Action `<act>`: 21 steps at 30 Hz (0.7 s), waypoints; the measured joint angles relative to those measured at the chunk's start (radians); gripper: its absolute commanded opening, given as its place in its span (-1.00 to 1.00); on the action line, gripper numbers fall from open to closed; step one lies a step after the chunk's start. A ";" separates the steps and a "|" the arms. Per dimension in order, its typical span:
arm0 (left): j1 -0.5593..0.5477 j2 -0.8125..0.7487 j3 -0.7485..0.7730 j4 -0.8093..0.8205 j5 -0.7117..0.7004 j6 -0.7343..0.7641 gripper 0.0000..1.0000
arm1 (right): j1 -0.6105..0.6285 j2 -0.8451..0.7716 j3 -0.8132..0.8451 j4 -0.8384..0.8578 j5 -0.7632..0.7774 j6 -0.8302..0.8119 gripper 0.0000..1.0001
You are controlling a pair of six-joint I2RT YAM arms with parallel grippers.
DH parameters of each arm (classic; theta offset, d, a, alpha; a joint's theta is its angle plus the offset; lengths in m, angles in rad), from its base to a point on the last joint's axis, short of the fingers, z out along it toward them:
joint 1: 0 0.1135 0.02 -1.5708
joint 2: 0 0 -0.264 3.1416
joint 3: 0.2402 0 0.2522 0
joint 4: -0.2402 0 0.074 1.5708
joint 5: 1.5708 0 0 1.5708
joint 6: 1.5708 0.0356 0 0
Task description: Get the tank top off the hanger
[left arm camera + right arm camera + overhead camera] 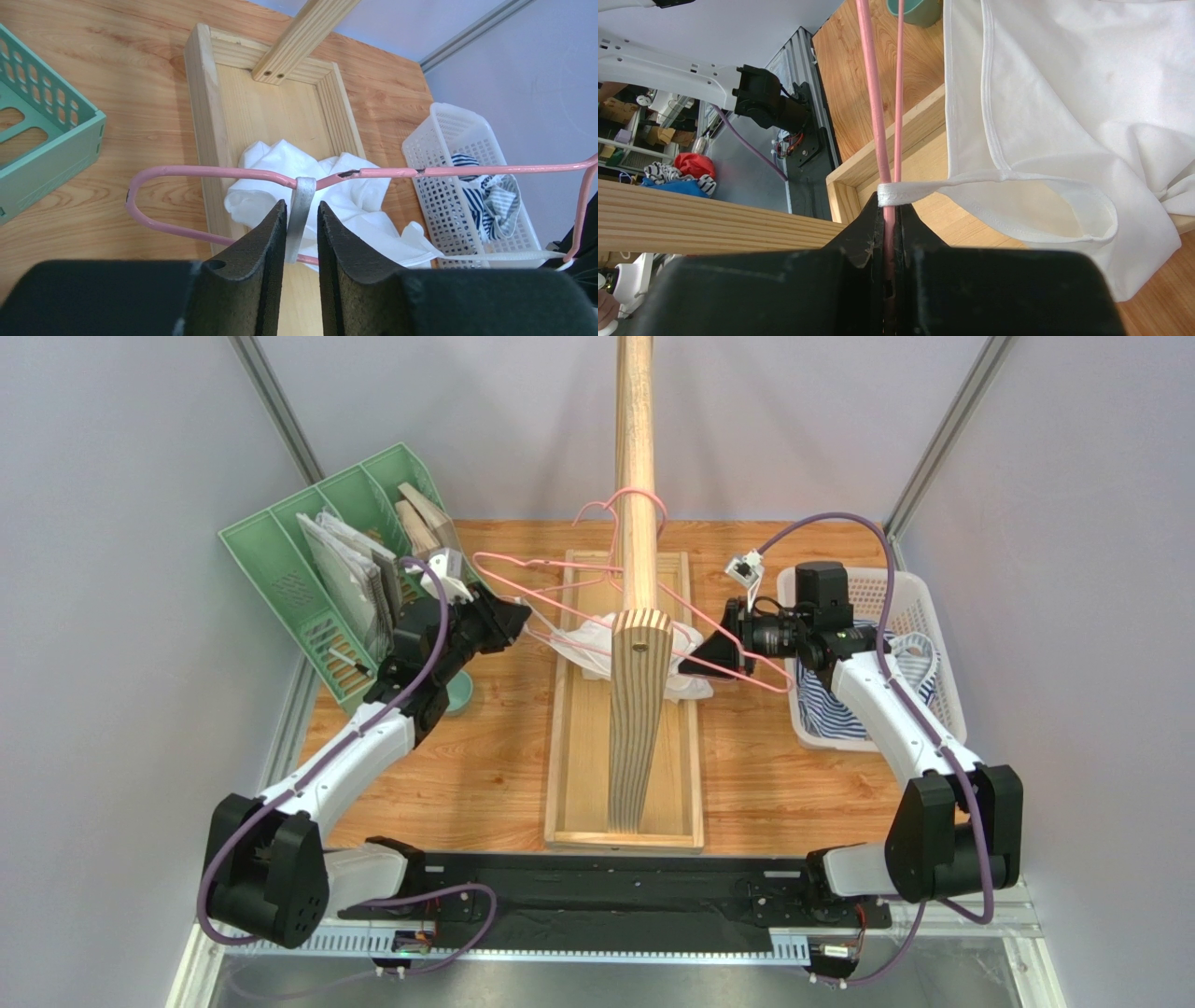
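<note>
from above, a pink hanger (592, 511) hooks over the pole of the wooden stand (627, 700), with the white tank top (586, 647) bunched beneath it against the upright. the left gripper (512, 620) is at the hanger's left end and the right gripper (718, 655) at its right end, near a white basket (926, 602). in the left wrist view, the left gripper (302, 210) has its two dark fingers slightly open, closing on a strap (304, 192) of the tank top (281, 161). that strap loops over the hanger (210, 171), and the cloth lies crumpled in the stand's tray (203, 105). in the right wrist view, the right gripper (887, 210) is clamped tight on the hanger (871, 84). another strap (913, 192) circles the wire just past the fingertips, and the tank top (1074, 91) hangs off to the right.
</note>
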 measured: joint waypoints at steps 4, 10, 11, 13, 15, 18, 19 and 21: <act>0.018 -0.001 0.021 -0.034 0.010 -0.007 -0.95 | 0.000 0.000 0.000 0.000 0.001 -0.002 -1.00; 0.091 -0.030 0.055 -0.131 0.011 -0.013 -1.00 | 0.000 -0.002 0.000 0.000 0.008 -0.009 -1.00; 0.099 -0.040 0.063 -0.154 0.006 -0.013 -1.00 | 0.000 -0.004 0.000 0.000 0.008 -0.009 -1.00; 0.116 -0.055 0.089 -0.203 -0.006 -0.013 -1.00 | 0.000 -0.010 -0.001 0.000 0.007 -0.009 -1.00; 0.134 -0.055 0.126 -0.248 -0.023 -0.014 -1.00 | 0.000 -0.020 -0.004 0.000 0.003 -0.009 -1.00; 0.156 -0.032 0.175 -0.302 -0.042 -0.014 -1.00 | 0.000 -0.039 -0.009 0.000 -0.009 -0.009 -1.00; 0.161 -0.017 0.192 -0.320 -0.047 -0.013 -1.00 | 0.000 -0.043 -0.010 0.000 -0.011 -0.009 -1.00; 0.171 0.016 0.216 -0.349 -0.053 -0.013 -1.00 | 0.000 -0.054 -0.010 0.001 -0.012 -0.008 -1.00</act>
